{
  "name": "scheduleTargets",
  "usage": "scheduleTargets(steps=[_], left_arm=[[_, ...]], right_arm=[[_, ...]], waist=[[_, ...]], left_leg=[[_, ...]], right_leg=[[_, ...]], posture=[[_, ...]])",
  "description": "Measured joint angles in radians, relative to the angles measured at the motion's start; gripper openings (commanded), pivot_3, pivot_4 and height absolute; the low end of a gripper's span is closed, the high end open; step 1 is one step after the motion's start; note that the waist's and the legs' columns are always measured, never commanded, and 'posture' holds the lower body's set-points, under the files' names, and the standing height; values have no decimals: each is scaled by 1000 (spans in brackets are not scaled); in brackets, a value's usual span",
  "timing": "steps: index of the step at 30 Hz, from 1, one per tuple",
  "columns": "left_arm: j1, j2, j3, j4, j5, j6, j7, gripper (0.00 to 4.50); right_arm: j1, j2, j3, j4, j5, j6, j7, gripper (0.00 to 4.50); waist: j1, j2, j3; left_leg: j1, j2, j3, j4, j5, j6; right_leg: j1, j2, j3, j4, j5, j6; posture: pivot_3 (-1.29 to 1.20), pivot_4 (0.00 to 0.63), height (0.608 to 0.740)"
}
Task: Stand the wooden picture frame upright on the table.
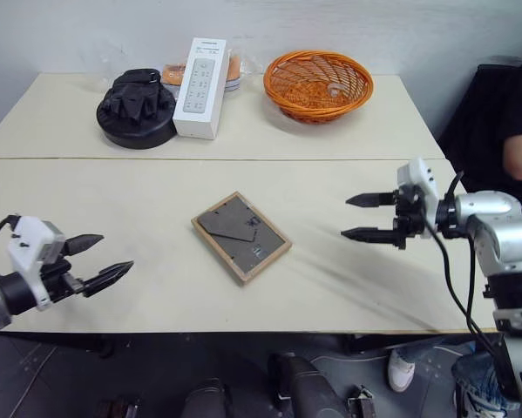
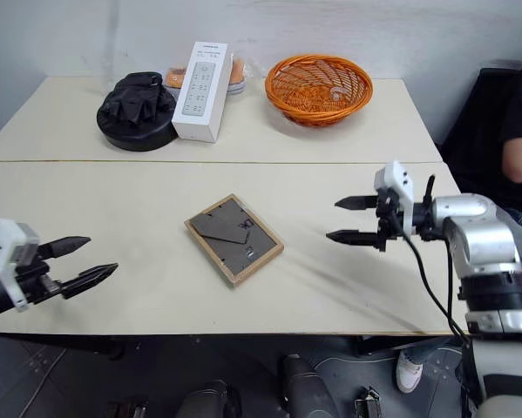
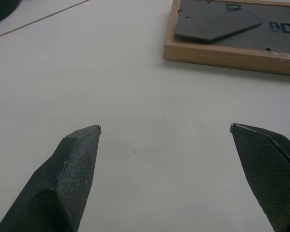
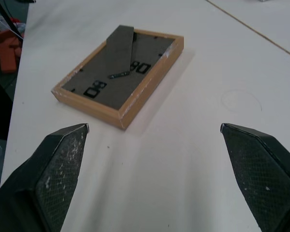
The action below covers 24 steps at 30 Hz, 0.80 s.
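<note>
The wooden picture frame (image 1: 241,236) lay flat and face down near the middle of the bench (image 1: 156,287), its dark back panel and stand flap upward, turned at an angle to the bench's edge. The left pincer (image 1: 99,259) hovered well to the frame's left, fingers spread wide and empty. The right pincer (image 1: 362,217) hovered to the frame's right, likewise wide open, holding nothing, pointing toward the frame.
</note>
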Motion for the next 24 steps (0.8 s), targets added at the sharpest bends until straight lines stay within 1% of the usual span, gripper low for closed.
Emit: scheduleTargets(steps=[7, 9, 11, 12, 13, 14, 15, 16, 18, 19, 21, 24], left_arm=[[41, -13, 1, -60, 5, 11, 32, 4500], [51, -14, -19, -84, 13, 11, 41, 4500], [51, -13, -69, -91, 36, -1, 42, 4500], [40, -10, -119, -92, 56, -14, 41, 4204], [34, -10, -139, -94, 62, -18, 41, 4105], [12, -6, -180, -92, 79, -28, 39, 3918], [-42, 2, -245, -76, 105, -45, 38, 3598], [-71, 5, -274, -72, 116, -54, 38, 3373], [-170, 20, -373, -21, 161, -90, 27, 2823], [-200, 20, -401, 2, 175, -99, 24, 2588], [-280, 19, -479, 63, 213, -124, 14, 1910], [-346, 9, -548, 101, 246, -147, 8, 963]], right_arm=[[-35, 44, 29, 53, -40, -35, 11, 4492], [-35, 58, 34, 55, -53, -47, -1, 4492], [-37, 83, 35, 61, -79, -79, -39, 4492], [-46, 110, 42, 77, -107, -105, -77, 4211], [-49, 123, 47, 83, -116, -112, -89, 4110], [-53, 143, 57, 101, -140, -133, -116, 3906], [-72, 179, 78, 139, -180, -165, -158, 3546], [-79, 202, 90, 151, -196, -181, -175, 3288], [-91, 245, 132, 197, -255, -246, -215, 2682], [-94, 253, 145, 213, -271, -264, -224, 2389], [-100, 291, 170, 253, -316, -316, -256, 1661], [-102, 331, 200, 291, -359, -371, -293, 636]], waist=[[3, 0, 0], [2, 1, 0], [0, 1, 0], [-3, 1, 0], [-5, 1, 0], [-5, 1, 0], [-5, 1, 0], [-5, 1, 0], [-5, 1, 0], [-5, 1, 0], [-9, 1, 0], [-21, 1, 0]], left_leg=[[0, 0, -1, 0, 0, 0], [0, 0, -1, 0, 0, 0], [0, 0, -1, -1, 0, 0], [1, 0, 0, -1, 0, 0], [1, 0, 0, -1, 0, -1], [1, 0, 0, -1, 1, -1], [1, -1, 0, -1, 2, -2], [0, -1, 0, -1, 2, -2], [0, -1, 0, -1, 3, -4], [0, -1, 0, -1, 4, -6], [-1, -1, 0, -1, 5, -7], [-1, 0, 0, -1, 5, -7]], right_leg=[[1, -1, 0, -1, 0, 0], [0, -1, 0, -1, 0, 0], [1, -1, 0, 0, 0, 0], [1, -1, 0, 0, 0, 0], [0, -1, 0, 1, 0, 0], [1, -1, 0, 1, 0, -1], [0, -1, 0, 2, 1, -1], [-1, -1, 0, 2, 1, -1], [-1, -1, 0, 2, 1, -2], [-1, -1, 0, 2, 1, -2], [-1, -1, 0, 2, 1, -2], [-1, -1, 0, 3, 1, -1]], posture=[[0, 150, 740], [0, 150, 740], [0, 150, 740], [0, 150, 740], [0, 150, 740], [0, 150, 740], [0, 150, 740], [0, 150, 740], [0, 150, 740], [0, 150, 740], [0, 150, 740], [0, 150, 740]])
